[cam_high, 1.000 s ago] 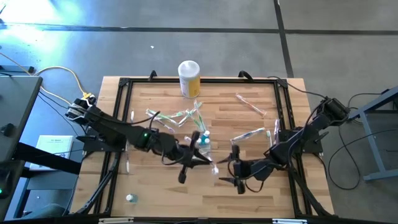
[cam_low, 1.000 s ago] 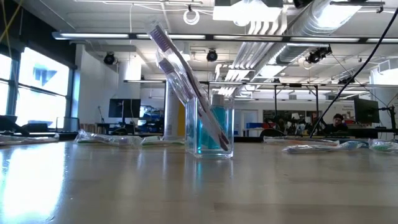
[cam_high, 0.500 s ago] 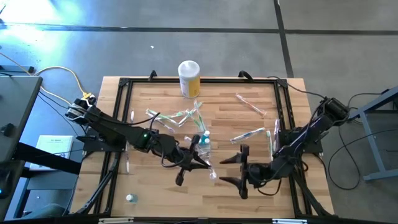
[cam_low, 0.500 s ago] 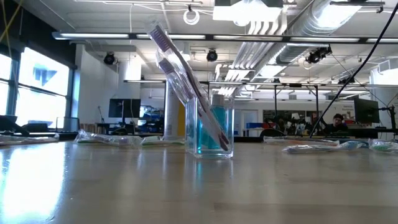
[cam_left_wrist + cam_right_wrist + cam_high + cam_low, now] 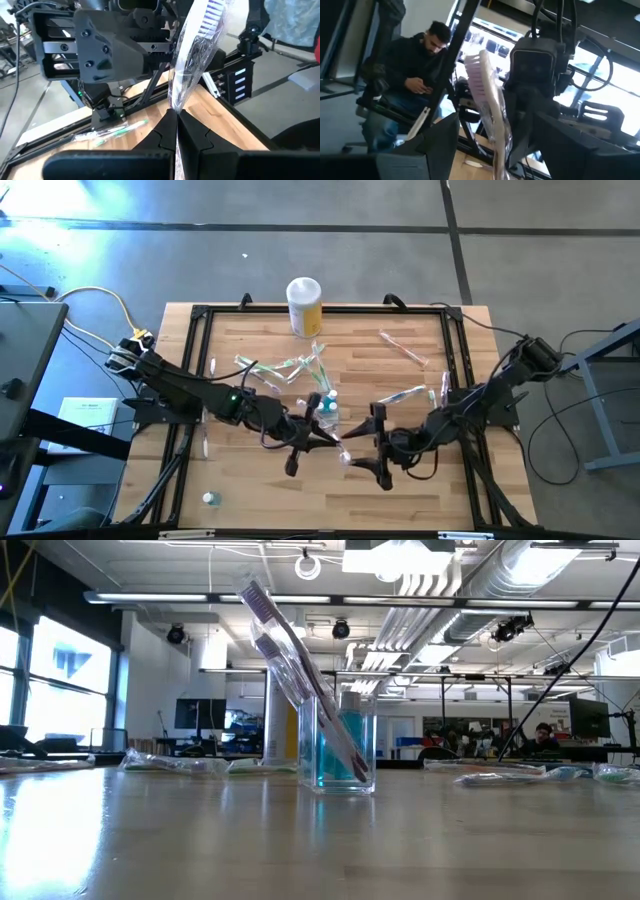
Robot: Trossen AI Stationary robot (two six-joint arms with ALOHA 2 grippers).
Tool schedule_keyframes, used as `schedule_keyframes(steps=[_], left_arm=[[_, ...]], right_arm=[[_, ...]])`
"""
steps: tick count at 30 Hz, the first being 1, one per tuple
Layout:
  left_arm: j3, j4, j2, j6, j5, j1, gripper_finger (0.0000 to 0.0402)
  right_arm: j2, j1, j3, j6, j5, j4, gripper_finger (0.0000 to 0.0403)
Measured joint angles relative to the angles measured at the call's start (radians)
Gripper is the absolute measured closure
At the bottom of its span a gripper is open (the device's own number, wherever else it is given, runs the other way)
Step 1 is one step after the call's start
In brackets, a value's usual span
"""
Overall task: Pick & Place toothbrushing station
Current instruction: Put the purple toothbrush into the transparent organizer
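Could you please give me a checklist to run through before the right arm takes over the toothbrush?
1. Left gripper shut on the wrapped toothbrush: ok.
2. Right gripper open: ok.
3. Toothbrush lined up between the right fingers, per the right wrist view: ok.
4. Clear cup upright: ok.
5. Room left in the cup, which already holds brushes: cannot tell.

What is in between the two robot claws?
A wrapped toothbrush sits between them in the high view: the left gripper pinches one end, and the open right gripper waits at the other.
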Motion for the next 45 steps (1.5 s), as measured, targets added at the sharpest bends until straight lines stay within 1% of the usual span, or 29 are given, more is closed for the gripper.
schedule_keyframes(steps=[4,8,12,19,20,31,36,40,42,45], left_arm=[[0.0,-0.01,0.0,0.0,-0.013,0.0,0.0402],[0.0,-0.013,0.0,0.0,-0.013,0.0,0.0402],[0.0,-0.014,0.0,0.0,-0.036,0.0,0.0402],[0.0,-0.015,0.0,0.029,-0.052,0.0,0.0402],[0.0,-0.016,0.0,0.036,-0.057,0.0,0.0402],[0.0,-0.007,0.001,0.048,-0.046,-0.001,0.0398],[0.001,-0.01,0.001,0.004,-0.048,-0.001,0.0383],[0.002,-0.032,0.0,-0.009,-0.06,-0.001,0.0361],[0.002,-0.064,0.0,0.029,-0.049,-0.001,0.0352],[0.002,-0.058,0.0,0.05,-0.047,-0.001,0.0345]], right_arm=[[0.0,-0.017,0.0,0.0,-0.061,0.0,0.0162],[0.0,-0.034,0.0,0.005,-0.08,0.0,0.0192],[0.0,-0.045,0.0,0.005,-0.076,0.0,0.0248],[0.0,-0.051,0.0,-0.012,-0.072,-0.007,0.038],[0.0,-0.051,0.0,-0.02,-0.074,-0.009,0.0387],[0.0,-0.05,0.001,-0.019,-0.073,-0.023,0.039],[0.001,-0.05,0.0,-0.014,-0.073,-0.048,0.0389],[0.001,-0.05,0.0,-0.014,-0.069,-0.053,0.039],[0.001,-0.05,0.0,-0.014,-0.069,-0.055,0.039],[0.001,-0.05,0.0,0.002,-0.069,-0.061,0.039]])
